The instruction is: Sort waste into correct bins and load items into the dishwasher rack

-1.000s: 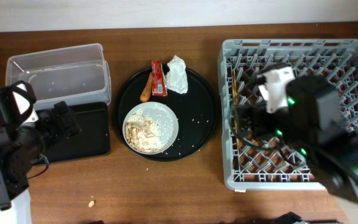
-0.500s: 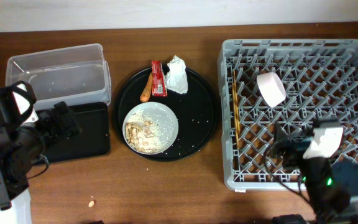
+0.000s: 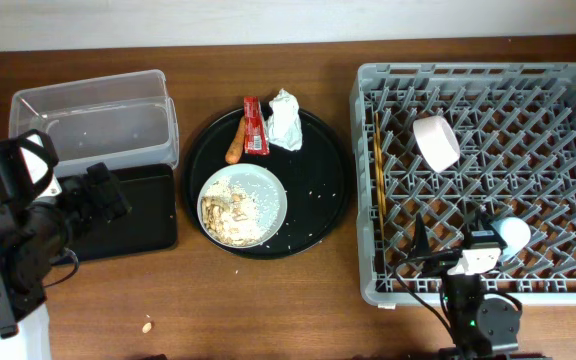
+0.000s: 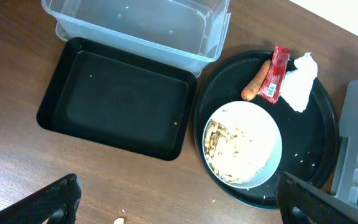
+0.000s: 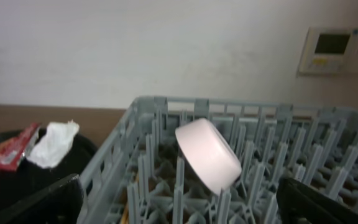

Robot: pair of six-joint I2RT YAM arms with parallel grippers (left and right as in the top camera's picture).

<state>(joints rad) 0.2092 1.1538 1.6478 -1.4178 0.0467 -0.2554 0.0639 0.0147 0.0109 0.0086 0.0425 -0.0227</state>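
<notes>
The white bowl (image 3: 436,142) leans tilted among the pegs of the grey dishwasher rack (image 3: 568,80); it also shows in the right wrist view (image 5: 207,155). The chopsticks (image 3: 378,175) lie along the rack's left side. My right gripper (image 5: 182,210) is open and empty, low at the rack's front edge (image 3: 438,255). The plate (image 3: 243,205) with beige food scraps, the red wrapper (image 3: 256,125), the napkin (image 3: 286,120) and the carrot piece (image 3: 235,142) sit on the round black tray (image 3: 328,200). My left gripper (image 4: 179,211) is open, above bare table. The light-blue cup lies in the rack, just right of my right gripper.
The clear tub (image 3: 93,115) stands at the far left with the shallow black tray (image 3: 133,215) in front of it. A beige crumb (image 3: 147,326) lies on the table near the front edge. My left arm (image 3: 18,240) overhangs the black tray's left end.
My right arm has pulled back from over the rack to its front edge. The white bowl stays behind, leaning among the pegs. The left arm has not moved.
</notes>
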